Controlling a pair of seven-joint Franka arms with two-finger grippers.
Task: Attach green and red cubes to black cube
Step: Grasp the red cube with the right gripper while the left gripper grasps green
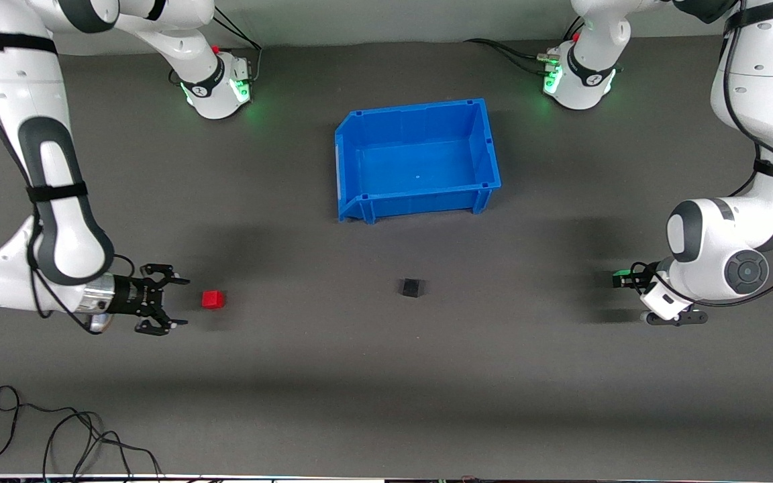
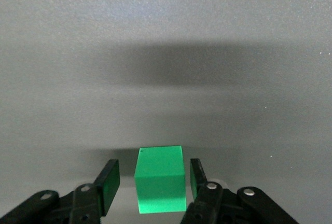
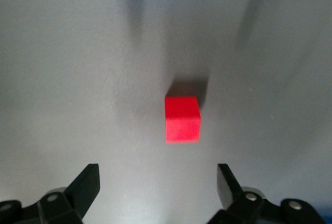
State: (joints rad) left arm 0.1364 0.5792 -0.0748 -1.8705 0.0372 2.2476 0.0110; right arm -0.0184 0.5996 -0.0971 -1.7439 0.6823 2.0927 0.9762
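Observation:
The black cube [image 1: 411, 288] sits mid-table, nearer the front camera than the blue bin. The red cube [image 1: 213, 299] lies toward the right arm's end of the table. My right gripper [image 1: 184, 302] is near it, still well above the table, open and empty. In the right wrist view the red cube [image 3: 182, 119] lies a short way ahead of the wide-open right gripper [image 3: 156, 175]. The green cube [image 2: 160, 178] rests on the table toward the left arm's end. My left gripper [image 2: 153, 169] is open around it, a finger on each side with small gaps. In the front view the left gripper [image 1: 623, 278] is mostly hidden under its wrist.
The open blue bin [image 1: 350, 164] stands empty mid-table toward the robots' bases. Loose black cables [image 1: 58, 429] lie at the table's front edge toward the right arm's end. Dark grey mat covers the table.

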